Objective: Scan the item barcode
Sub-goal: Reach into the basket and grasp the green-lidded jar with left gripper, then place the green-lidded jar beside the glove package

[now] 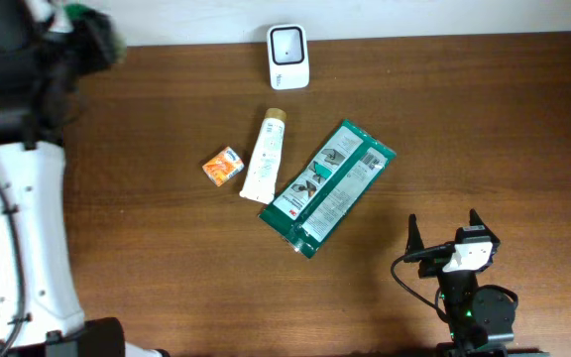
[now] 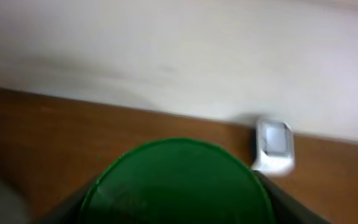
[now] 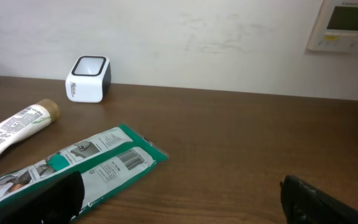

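Left gripper (image 2: 178, 208) is clamping a round green tub (image 2: 178, 174) over the table's (image 1: 484, 119) far-left corner, well apart from the scanner (image 1: 288, 57), while the right gripper (image 1: 444, 233) is sitting wide open; with no barcode showing, it's probably risking a no-read.

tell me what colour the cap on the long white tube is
Tan-gold cap on the long white plastic tube; shows best in the right wrist view.
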Tool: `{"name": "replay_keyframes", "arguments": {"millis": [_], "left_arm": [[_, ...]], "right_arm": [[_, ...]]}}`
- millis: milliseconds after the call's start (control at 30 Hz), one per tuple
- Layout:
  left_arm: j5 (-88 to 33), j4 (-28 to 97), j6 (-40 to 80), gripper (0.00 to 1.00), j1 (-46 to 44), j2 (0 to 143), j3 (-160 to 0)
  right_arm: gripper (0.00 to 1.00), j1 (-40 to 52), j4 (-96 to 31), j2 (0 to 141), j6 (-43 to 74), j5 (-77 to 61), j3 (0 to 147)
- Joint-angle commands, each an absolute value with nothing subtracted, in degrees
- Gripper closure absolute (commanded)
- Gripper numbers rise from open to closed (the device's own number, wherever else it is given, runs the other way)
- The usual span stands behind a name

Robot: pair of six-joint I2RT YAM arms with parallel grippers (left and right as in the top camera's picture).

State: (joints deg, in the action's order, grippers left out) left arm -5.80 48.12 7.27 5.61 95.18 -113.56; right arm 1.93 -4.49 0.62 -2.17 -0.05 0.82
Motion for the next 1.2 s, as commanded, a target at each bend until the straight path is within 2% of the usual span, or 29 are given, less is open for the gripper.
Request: {"name": "replay_keyframes", "arguments": {"millis": [0, 233, 467, 833, 1000, 1067, 1167], "left_arm": [[-6.87, 50.30, 5.65, 0.50, -2.11, 97.36, -114.06], [-6.87, 54.13, 4.23, 0.48, -16.53, 107.26, -114.04], [-6.81, 54.63, 3.31, 0.47, -25.71, 119.35, -114.04], [-1.28, 51.09, 1.23, 0.51, -28.45, 131.50, -114.04], [-1.28, 49.71, 1.23, 0.50, -28.77, 133.56, -114.04], [-1.30, 49.63, 1.23, 0.45, -28.77, 133.56, -114.06], [-1.67, 52.62, 1.23, 0.28, -28.77, 133.56, -114.06]], "right_arm": [[0.02, 2.33, -4.54, 0.21, -2.55, -0.36, 0.32], [0.02, 2.33, -4.54, 0.21, -2.55, -0.38, 0.32], [0.02, 2.33, -4.54, 0.21, -2.55, -0.36, 0.32], [0.02, 2.33, -4.54, 0.21, -2.55, -0.38, 0.32], [0.02, 2.33, -4.54, 0.21, -2.55, -0.38, 0.32], [0.02, 2.33, -4.54, 0.21, -2.55, -0.38, 0.32], [0.02, 2.33, -4.54, 0.21, -2.55, -0.38, 0.32]]}}
